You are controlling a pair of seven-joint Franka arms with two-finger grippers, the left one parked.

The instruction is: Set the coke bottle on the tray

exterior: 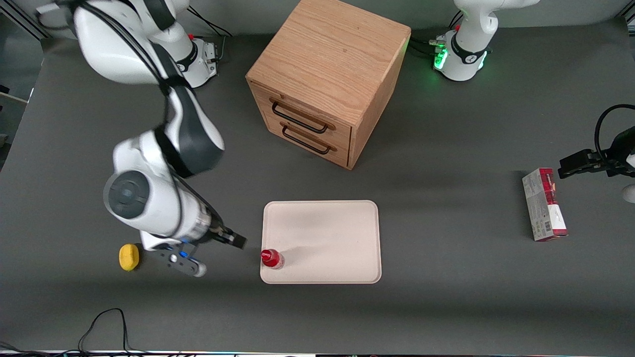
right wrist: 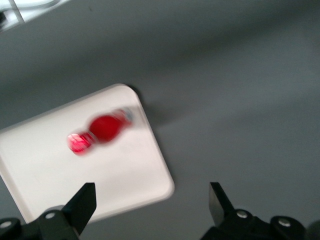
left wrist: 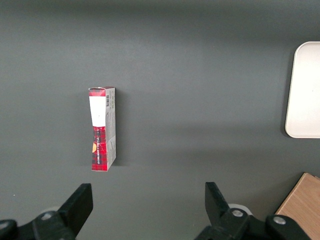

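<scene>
Just beside the tray's edge toward the working arm's end of the table, the right arm's gripper [exterior: 237,240] hangs over bare tabletop with its fingers spread apart and nothing between them, as the right wrist view shows. From the gripper, the coke bottle [exterior: 271,258] stands close by, toward the middle of the table and slightly nearer the front camera. It is upright, its long axis vertical and red cap uppermost, on the tray [exterior: 327,223], hard against the rim at the corner nearest both the gripper and the front camera. Bottle and gripper are apart, not touching. In the right wrist view the bottle [right wrist: 102,130] sits inside the tray's rounded corner [right wrist: 150,165]. Judged from this, the placement looks done, and any coming move would be a retreat away from the bottle.

Count: one bottle, one tray. Also on the table are one yellow object [exterior: 129,257], near the gripper on the side away from the tray; one wooden two-drawer cabinet [exterior: 327,79], farther from the front camera than the tray; and one red-and-grey carton [exterior: 544,204] toward the parked arm's end.
</scene>
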